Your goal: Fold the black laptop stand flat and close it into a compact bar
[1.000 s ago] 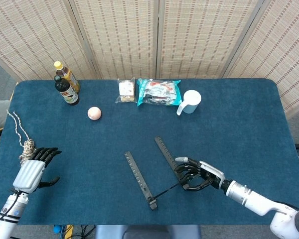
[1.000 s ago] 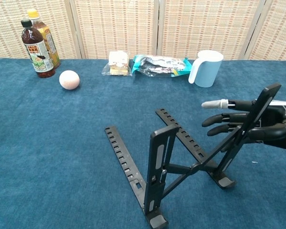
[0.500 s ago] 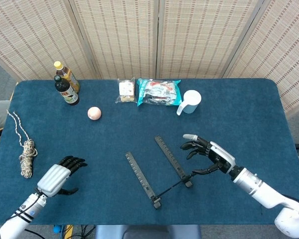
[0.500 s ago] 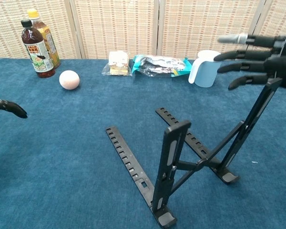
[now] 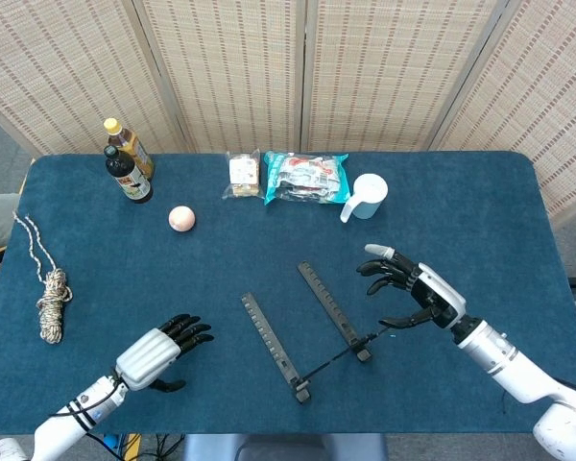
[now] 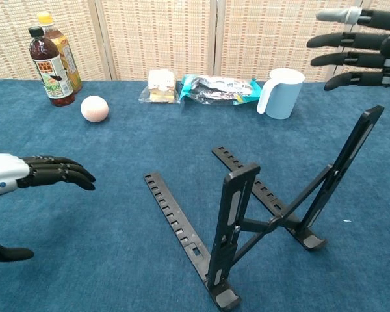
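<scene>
The black laptop stand (image 5: 302,327) (image 6: 260,218) stands unfolded in the middle of the blue table, its two notched bars flat on the cloth and two props raised, joined by a cross link. My right hand (image 5: 413,293) (image 6: 357,45) hovers open above the stand's right prop, fingers spread, touching nothing. At the near left my left hand (image 5: 158,351) (image 6: 26,179) is open with fingers extended toward the stand, well short of the left bar.
Along the far side sit two bottles (image 5: 128,161), a pale ball (image 5: 180,218), a wrapped snack (image 5: 241,174), a foil packet (image 5: 306,178) and a light blue cup (image 5: 366,196). A coil of rope (image 5: 50,293) lies at the left edge.
My right hand let go of the right prop and rose up and away. My left hand moved right toward the stand. The stand's props still stand at about the same angle.
</scene>
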Tool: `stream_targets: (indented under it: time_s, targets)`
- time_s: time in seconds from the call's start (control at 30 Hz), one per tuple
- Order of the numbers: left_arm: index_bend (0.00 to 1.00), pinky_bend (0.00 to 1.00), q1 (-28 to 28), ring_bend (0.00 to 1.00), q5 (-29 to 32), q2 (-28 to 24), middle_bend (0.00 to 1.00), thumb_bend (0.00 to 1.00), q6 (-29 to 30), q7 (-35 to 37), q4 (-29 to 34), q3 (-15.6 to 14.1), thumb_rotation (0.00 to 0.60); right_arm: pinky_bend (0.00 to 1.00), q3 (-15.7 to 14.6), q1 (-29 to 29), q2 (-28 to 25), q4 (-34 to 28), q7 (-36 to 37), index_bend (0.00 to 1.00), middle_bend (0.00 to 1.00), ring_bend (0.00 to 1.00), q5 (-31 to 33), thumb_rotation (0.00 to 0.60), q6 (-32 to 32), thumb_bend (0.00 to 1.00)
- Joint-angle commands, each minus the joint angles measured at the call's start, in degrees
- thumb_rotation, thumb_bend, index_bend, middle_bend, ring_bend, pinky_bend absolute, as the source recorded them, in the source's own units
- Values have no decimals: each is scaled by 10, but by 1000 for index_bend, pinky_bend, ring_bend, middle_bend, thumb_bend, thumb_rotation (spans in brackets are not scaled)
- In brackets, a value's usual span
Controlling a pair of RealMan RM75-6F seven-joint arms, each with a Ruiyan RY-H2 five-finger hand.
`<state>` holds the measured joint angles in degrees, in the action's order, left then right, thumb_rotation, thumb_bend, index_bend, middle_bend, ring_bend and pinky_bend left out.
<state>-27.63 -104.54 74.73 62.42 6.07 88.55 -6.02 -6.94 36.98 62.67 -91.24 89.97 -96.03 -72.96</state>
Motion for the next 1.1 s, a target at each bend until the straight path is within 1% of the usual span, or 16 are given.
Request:
stream_targets:
  time_s: [0.03, 0.17, 0.37, 0.7, 0.77, 0.83, 0.9, 1.0, 1.1]
  targets:
    - [120, 30, -8, 24, -9, 5, 75, 173, -5, -10, 1, -7, 600, 369, 7, -6, -8, -7, -8, 145, 285, 237, -1, 600, -8, 0]
    - [99, 21, -13, 6, -18, 15, 60, 173, -5, -20, -7, -15, 600, 369, 12, -11, -15, -12, -12, 143, 284, 237, 1, 600, -6, 0]
    - [91, 19, -31, 4, -44, 26, 54, 173, -4, -5, -12, -31, 600, 369, 16, -16, -16, -15, -13, 143, 284, 237, -1, 600, 0, 0]
    - [91, 18, -97, 4, -73, 62, 49, 173, -28, 34, -41, -26, 600, 369, 22, -28, -21, -15, -21, 141, 282, 237, 0, 600, 2, 0]
    - [91, 19, -104, 4, -71, 65, 49, 173, -30, 41, -47, -25, 600, 369, 20, -28, -23, -11, -38, 133, 273, 238, -5, 600, 7, 0]
    - [91, 19, -112, 4, -64, 68, 49, 173, -34, 50, -53, -24, 600, 369, 17, -30, -22, -2, -93, 104, 253, 241, -5, 600, 20, 0]
    - [91, 19, -114, 5, -56, 69, 49, 173, -34, 53, -58, -23, 600, 369, 14, -32, -20, -6, -123, 78, 238, 238, -1, 600, 33, 0]
    - [91, 19, -111, 4, -35, 66, 49, 173, -35, 64, -61, -24, 600, 365, 2, -27, -22, -7, -133, 21, 198, 206, -13, 600, 54, 0]
    - [92, 18, -101, 4, -10, 59, 47, 173, -30, 75, -64, -25, 600, 318, -11, -24, -20, -2, -141, 0, 159, 159, -27, 600, 72, 0]
